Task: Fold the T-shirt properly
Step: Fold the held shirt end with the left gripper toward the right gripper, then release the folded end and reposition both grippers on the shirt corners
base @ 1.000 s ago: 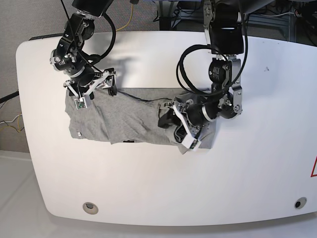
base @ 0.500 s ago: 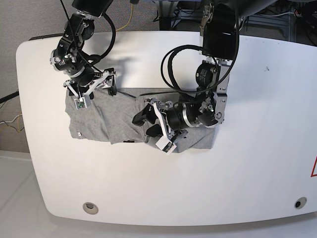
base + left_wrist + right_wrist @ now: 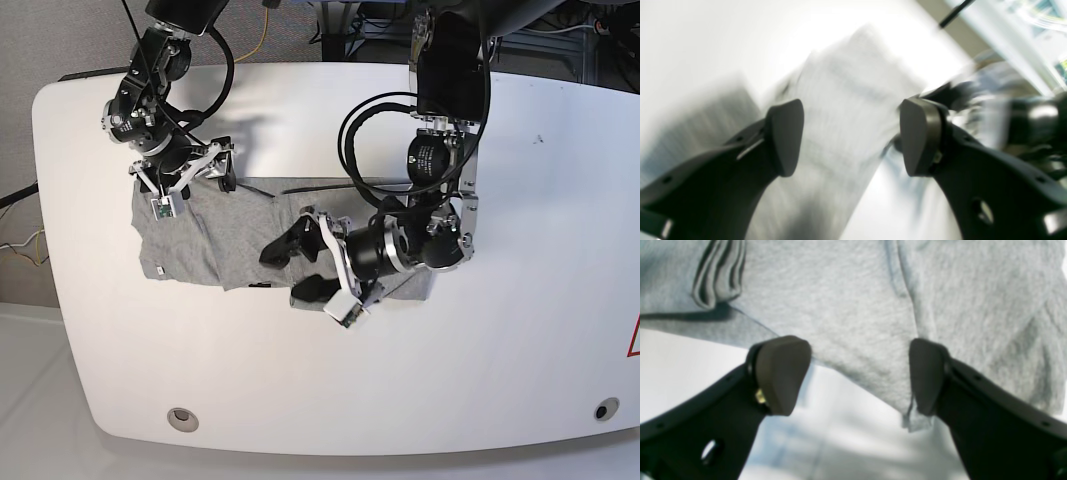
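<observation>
Looking maybe halfway done: the heather-grey cotton T-shirt (image 3: 215,245) lies rumpled mid-frame on the white surface (image 3: 520,330), both arms' jaws open and empty, final folds left.

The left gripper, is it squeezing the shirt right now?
No, the left gripper stands partly open, with only blurred T-shirt behind its gap.

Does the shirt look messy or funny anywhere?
Yes. The T-shirt lies bunched and creased on the table, with uneven edges and a rumpled fold near its middle, not a neat rectangle. A frayed-looking corner hangs by the right gripper. Nothing looks torn or spilled.
</observation>
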Robot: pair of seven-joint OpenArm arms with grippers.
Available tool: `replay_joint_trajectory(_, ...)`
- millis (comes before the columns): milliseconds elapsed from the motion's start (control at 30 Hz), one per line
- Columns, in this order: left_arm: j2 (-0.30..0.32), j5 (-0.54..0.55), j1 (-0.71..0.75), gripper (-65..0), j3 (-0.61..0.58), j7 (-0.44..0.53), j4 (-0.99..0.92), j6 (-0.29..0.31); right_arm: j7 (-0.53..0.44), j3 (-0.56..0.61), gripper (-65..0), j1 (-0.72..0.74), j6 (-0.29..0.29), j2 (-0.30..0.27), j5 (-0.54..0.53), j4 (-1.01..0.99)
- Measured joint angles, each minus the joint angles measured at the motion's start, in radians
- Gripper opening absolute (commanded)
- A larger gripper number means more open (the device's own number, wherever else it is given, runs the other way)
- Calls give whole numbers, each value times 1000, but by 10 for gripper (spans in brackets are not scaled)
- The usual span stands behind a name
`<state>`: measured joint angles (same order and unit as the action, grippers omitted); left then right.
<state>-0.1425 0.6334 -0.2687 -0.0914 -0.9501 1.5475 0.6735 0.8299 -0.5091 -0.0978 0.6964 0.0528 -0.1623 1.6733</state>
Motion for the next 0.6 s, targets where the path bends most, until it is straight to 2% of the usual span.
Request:
replay_joint_trajectory(133, 31, 16, 4, -240, -2, 27, 84, -3, 2, 1, -159, 0, 0, 2, 1, 0)
replay_joint_trajectory(300, 90, 13, 80, -239, 1, 45, 152, -7, 5, 0, -160, 2, 0, 2, 1, 0)
replay_joint_trajectory(500, 150, -56, 183, -243, -3, 48, 158, -5, 5, 2, -161, 3, 0, 3, 1, -1)
replay_joint_trajectory(600, 174, -100, 183, -244, -13, 102, 129, 2, 5, 0, -162, 3, 0, 2, 0, -1)
